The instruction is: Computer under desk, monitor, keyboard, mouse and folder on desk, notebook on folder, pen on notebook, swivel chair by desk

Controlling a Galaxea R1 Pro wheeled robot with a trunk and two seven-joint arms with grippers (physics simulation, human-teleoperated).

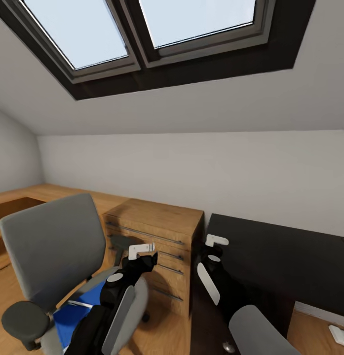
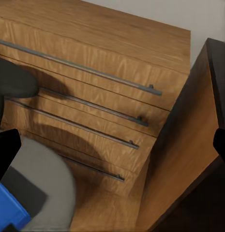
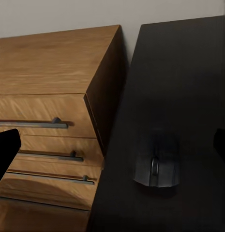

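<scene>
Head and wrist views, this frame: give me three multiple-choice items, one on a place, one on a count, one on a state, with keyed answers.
1. Where does the blue folder lie?
A. on the chair seat
B. on the black desk
C. on the wooden drawer chest

2. How many bar handles does the chest front show in the left wrist view?
A. one
B. four
C. seven

3. How does the mouse stand?
A. held in the right gripper
B. resting free on the desk
C. lying on the floor

Answers: 1 A, blue shows on the grey seat. 2 B, four dark bars cross the drawers. 3 B, it sits alone on the black top, clear of the fingertips.
</scene>
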